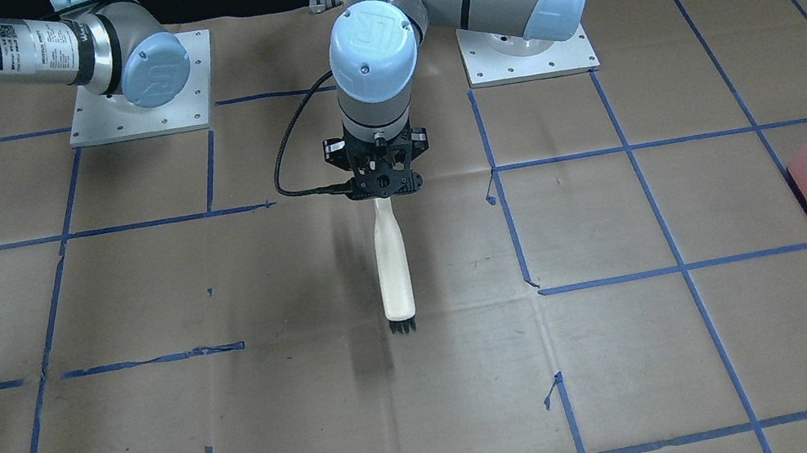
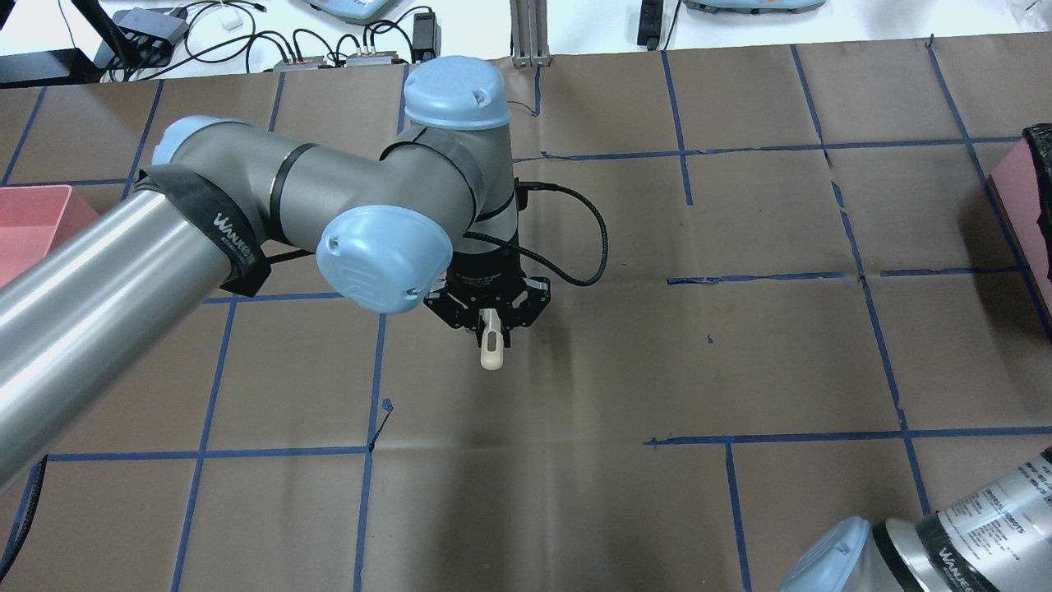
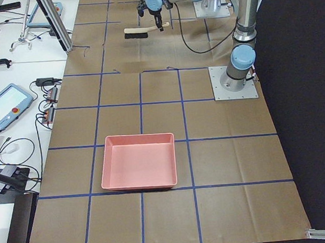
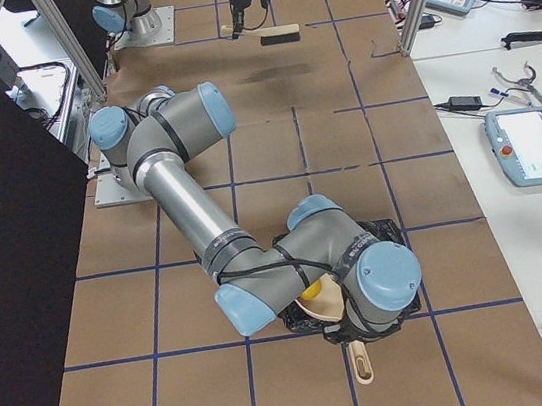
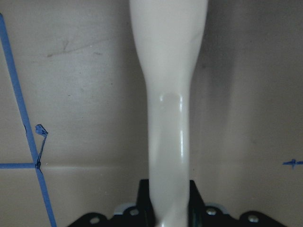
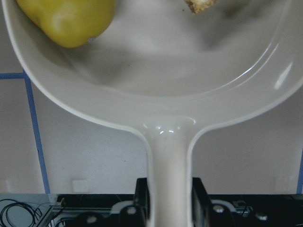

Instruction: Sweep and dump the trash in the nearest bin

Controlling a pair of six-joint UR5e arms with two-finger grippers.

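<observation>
**Trash lies in the dustpan**

The lump (image 6: 66, 19), round, smooth and yellow-brown, lies in the upper left of the cream dustpan (image 6: 165, 109). A crusted bread scrap (image 6: 199, 4) shows at the top edge. The right claw (image 6: 170, 202) is closed tight on the dustpan handle. In mid-frame, the left claw (image 1: 380, 181) grips the brush (image 1: 391, 262) over the counter (image 1: 239, 421).
</observation>
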